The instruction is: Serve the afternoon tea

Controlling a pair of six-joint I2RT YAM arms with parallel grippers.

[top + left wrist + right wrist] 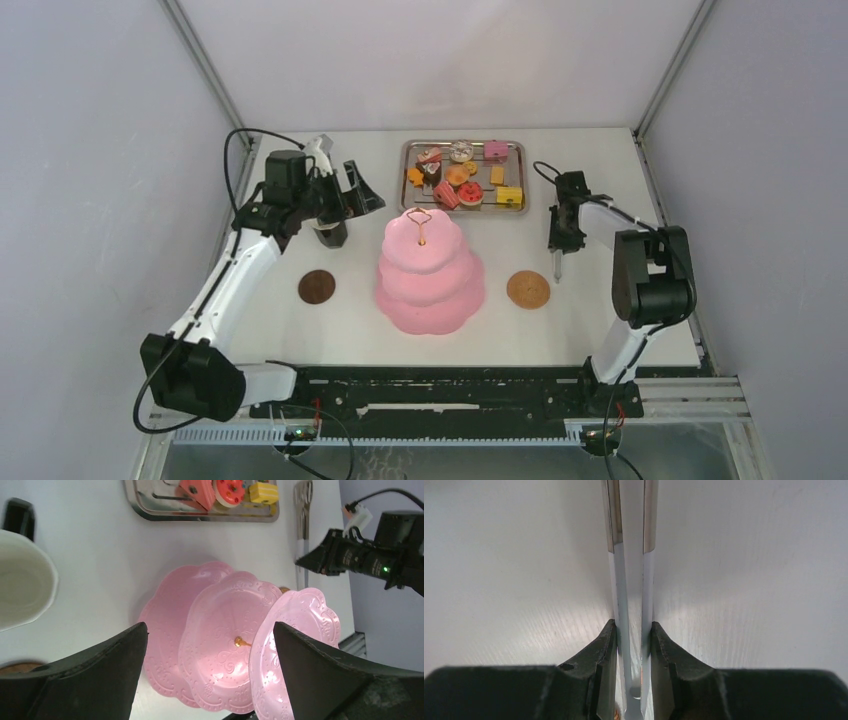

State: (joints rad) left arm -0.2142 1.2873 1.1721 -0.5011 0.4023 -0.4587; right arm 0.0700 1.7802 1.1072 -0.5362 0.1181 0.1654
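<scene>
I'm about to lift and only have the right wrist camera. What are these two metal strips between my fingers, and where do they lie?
Observer: They are the arms of steel tongs. They lie on the table to the right of the steel tray and the right-hand coaster.
Operator: Is anything on the stand yet?
Observer: No. All three tiers of the pink stand are bare, and the toy cakes sit on the tray.
Operator: Is the left arm in my way?
Observer: No. The left gripper hangs open on the other side of the stand, beside a black mug.
</scene>
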